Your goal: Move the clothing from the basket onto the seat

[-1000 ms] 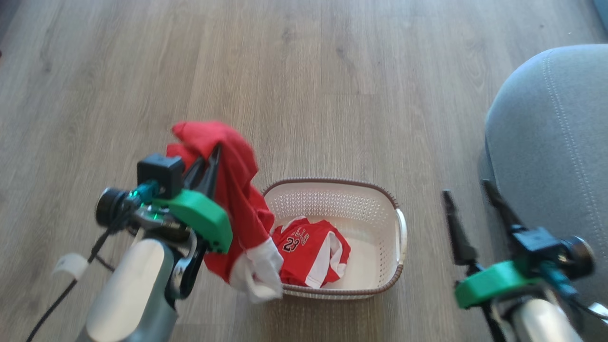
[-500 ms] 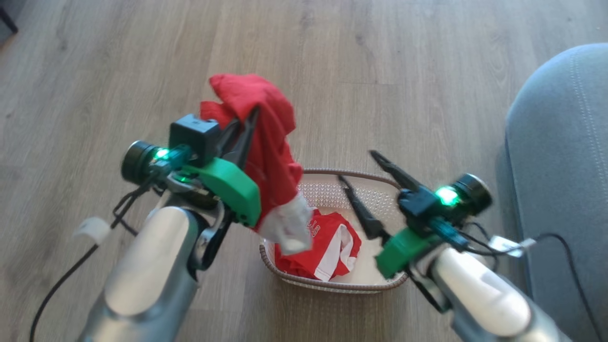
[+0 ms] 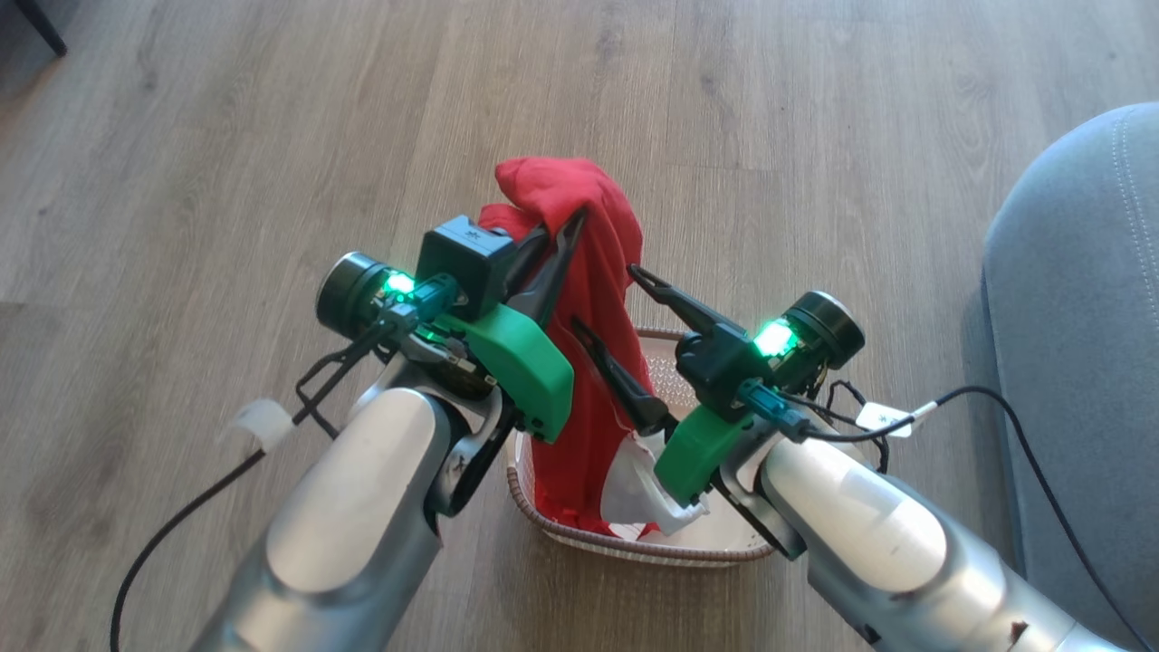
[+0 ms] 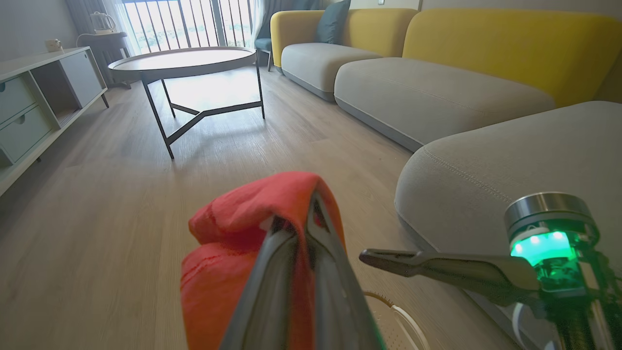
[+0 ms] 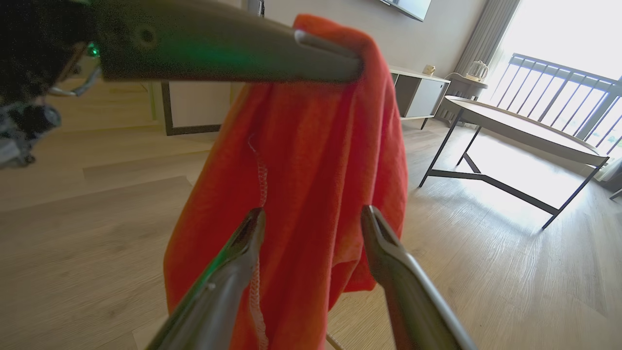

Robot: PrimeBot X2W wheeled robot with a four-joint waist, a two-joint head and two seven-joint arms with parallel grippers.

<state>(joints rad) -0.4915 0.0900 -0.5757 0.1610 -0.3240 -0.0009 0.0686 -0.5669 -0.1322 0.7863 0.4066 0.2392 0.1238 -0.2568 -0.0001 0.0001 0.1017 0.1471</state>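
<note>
Head view: the left gripper (image 3: 572, 223) is clamped shut on the top of a red garment (image 3: 605, 226), which it holds up above the basket (image 3: 634, 549). The cloth hangs down from the tips, and its lower end, with white trim, reaches into the basket, which stands on the floor (image 3: 226, 181). The right gripper (image 3: 605, 297) stands wide open and empty, aimed at the hanging cloth from the right, with one finger crossing in front of it. The seat (image 3: 1077, 272) lies to the right, near the basket. Right wrist view: the garment drapes just beyond the two spread fingers; whether they touch it I cannot tell
</note>
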